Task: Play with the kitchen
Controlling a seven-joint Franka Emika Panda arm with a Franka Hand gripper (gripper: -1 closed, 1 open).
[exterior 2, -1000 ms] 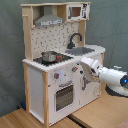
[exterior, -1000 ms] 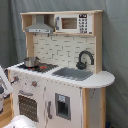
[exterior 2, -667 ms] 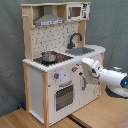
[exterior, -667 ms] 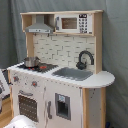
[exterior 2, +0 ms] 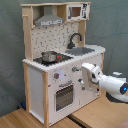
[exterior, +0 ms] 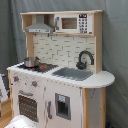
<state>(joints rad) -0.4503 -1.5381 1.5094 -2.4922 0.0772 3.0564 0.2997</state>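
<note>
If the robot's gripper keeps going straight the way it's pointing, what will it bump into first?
Probably the white front of the toy kitchen, near the knobs above the windowed oven door. The gripper points there, though depth is unclear.

Wooden floor (exterior 2: 30, 120) down below in the second exterior view, and the kitchen (exterior 2: 60, 65) stands upright directly on its light planks.

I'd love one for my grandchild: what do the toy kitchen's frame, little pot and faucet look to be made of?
The kitchen looks like painted white panels with pale bare-wood edges, where a grain-like tone shows. The pot looks metal, grey and shiny. The faucet is matte black, plastic or painted wood; I cannot tell which.
</note>
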